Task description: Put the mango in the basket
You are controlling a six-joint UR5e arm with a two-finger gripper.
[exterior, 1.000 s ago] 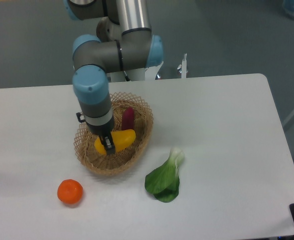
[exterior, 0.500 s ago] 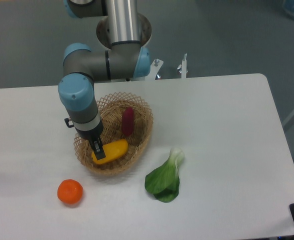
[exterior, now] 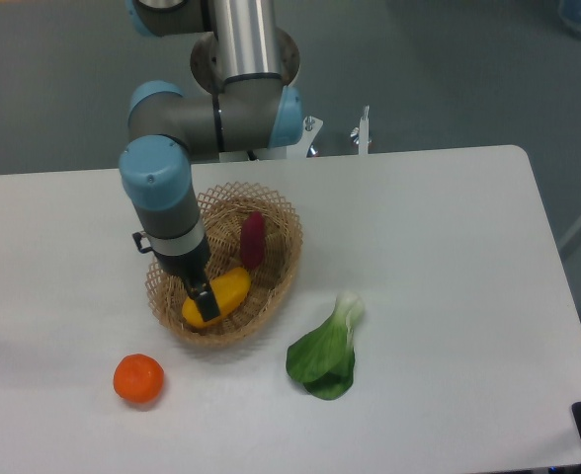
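Taking the basket (exterior: 271, 296) as our landmark, we are starting nearest the camera: a round orange tangerine (exterior: 138, 379) is sitting on the white table (exterior: 449, 257), in front of the basket and off to its left, well apart from the wicker. Also in front of the basket, but to its right and near its rim, a leafy green bok choy (exterior: 325, 351) is lying with its pale stalk end pointing away from us.

Moving into the basket, we are seeing the mango (exterior: 226, 290) lying inside it, in the front half, tilted with its right end higher in the picture. The gripper (exterior: 203, 301) is reaching down into the basket's left side, and its dark fingers (exterior: 208, 313) are overlapping the left part of the mango. We are seeing the fingers against the fruit, but we cannot tell how wide they are standing, nor whether they are clamping the mango or only touching it.

Deeper in the basket, behind the mango, a slim dark-red sweet potato (exterior: 253, 240) is leaning against the far inner wall, lengthwise front to back.

Behind the basket, the grey and blue arm (exterior: 172, 188) is rising to its base at the table's far edge.
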